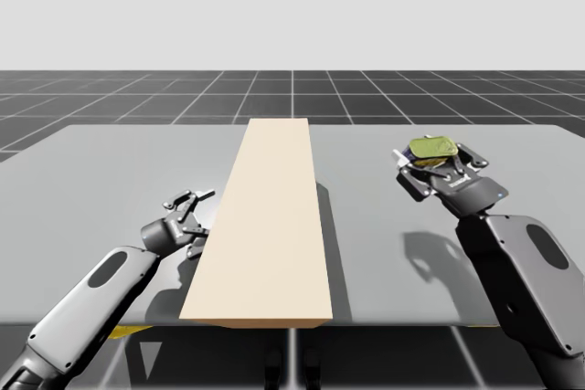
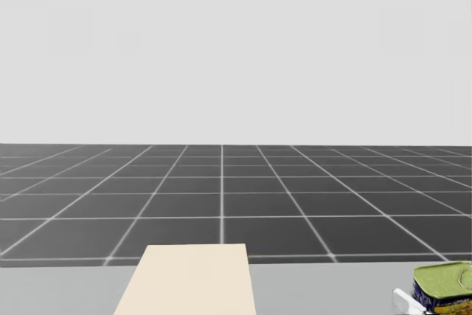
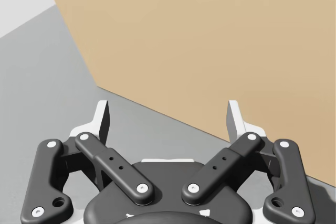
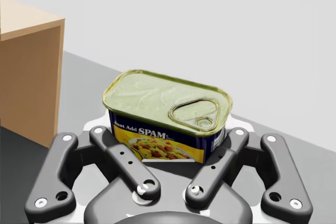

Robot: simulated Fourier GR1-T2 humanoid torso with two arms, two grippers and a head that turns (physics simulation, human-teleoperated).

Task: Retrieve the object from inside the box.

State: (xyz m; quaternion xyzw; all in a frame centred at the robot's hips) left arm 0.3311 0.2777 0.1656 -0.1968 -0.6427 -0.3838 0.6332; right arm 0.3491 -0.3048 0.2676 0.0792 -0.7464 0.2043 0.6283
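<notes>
A long tan box (image 1: 270,216) lies down the middle of the grey table (image 1: 101,171), its top a flat unbroken surface. My right gripper (image 1: 437,166) is to the right of the box, above the table, shut on a rectangular can (image 1: 431,147) with a greenish pull-tab lid and blue sides. In the right wrist view the can (image 4: 168,114) sits between the fingers of my right gripper (image 4: 168,135), and the box (image 4: 29,77) stands off to one side. My left gripper (image 1: 194,207) is open beside the box's left wall (image 3: 210,40), with nothing between its fingers (image 3: 102,121).
In the head view the far end of the box (image 2: 193,282) and the can (image 2: 442,285) sit low, with dark tiled floor (image 2: 221,197) beyond the table. Bare table surface lies on both sides of the box.
</notes>
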